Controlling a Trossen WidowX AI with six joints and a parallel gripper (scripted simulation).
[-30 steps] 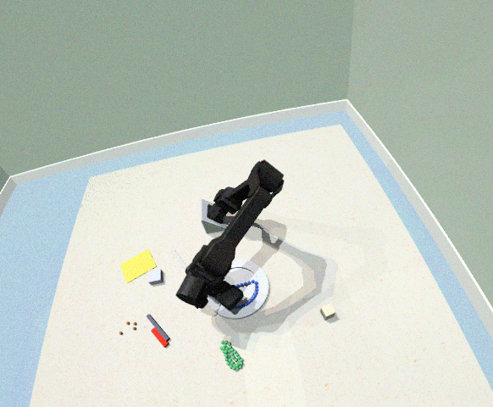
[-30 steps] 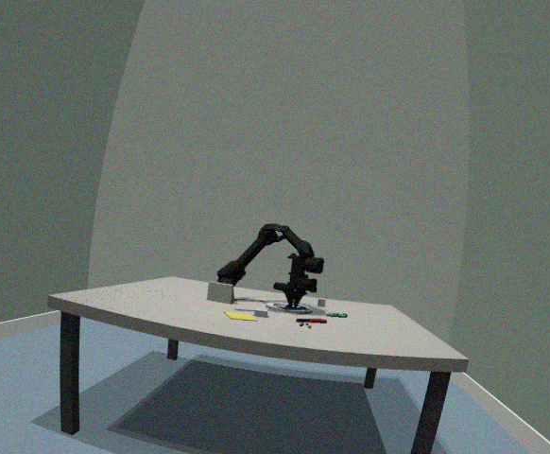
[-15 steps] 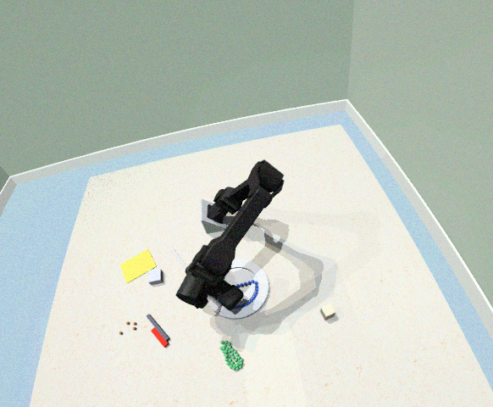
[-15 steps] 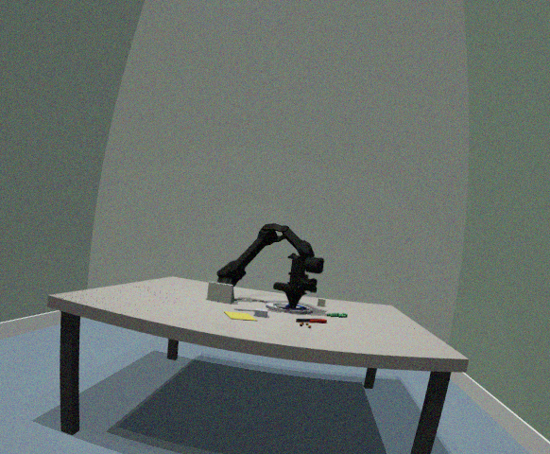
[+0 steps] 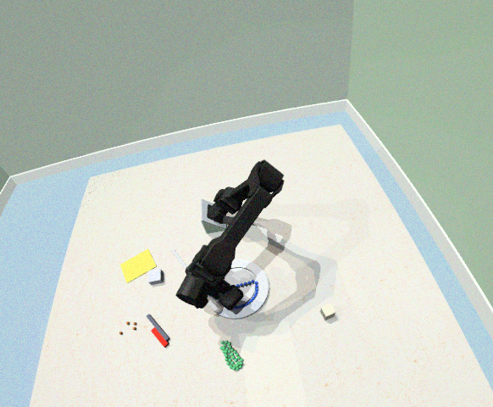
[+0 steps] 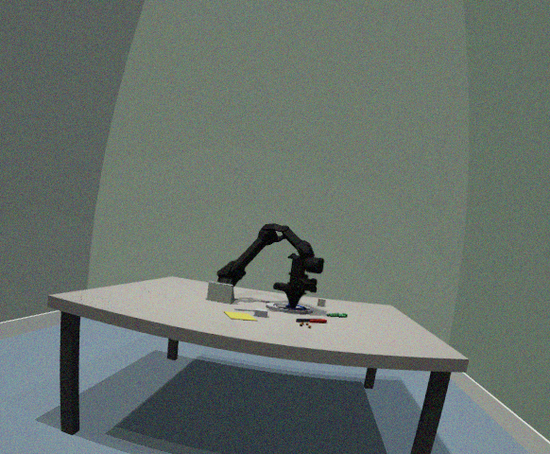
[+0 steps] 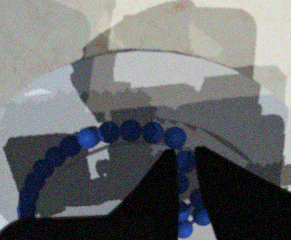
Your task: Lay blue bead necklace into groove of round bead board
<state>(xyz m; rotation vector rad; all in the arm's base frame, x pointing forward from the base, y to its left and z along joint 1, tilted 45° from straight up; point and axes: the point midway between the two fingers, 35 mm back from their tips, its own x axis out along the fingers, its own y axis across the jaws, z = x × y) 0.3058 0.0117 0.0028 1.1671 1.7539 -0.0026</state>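
Note:
The blue bead necklace [image 5: 257, 290] [image 7: 130, 130] lies in a loop on the round pale bead board [image 5: 264, 287] [image 6: 272, 306] [image 7: 160, 70]. In the wrist view its beads run in an arc from the left to the top, then turn down between the fingers, where several beads bunch up. A thin curved groove line shows bare on the right; I cannot tell which beads sit in the groove. My gripper [image 6: 292, 306] [image 7: 184, 156] is low at the board, shut on a bead of the necklace. In the top view the arm hides the board's left part and the fingertips.
A green bead string [image 5: 232, 357] [image 6: 337, 315] lies beyond the board. A cream cube [image 5: 328, 311], a yellow sheet [image 5: 138, 265] [image 6: 240, 316], a grey block [image 5: 155, 276], a red and dark grey marker [image 5: 159, 337] and several small brown beads [image 5: 135, 327] lie around. A grey box [image 6: 220, 292] stands near the arm's base.

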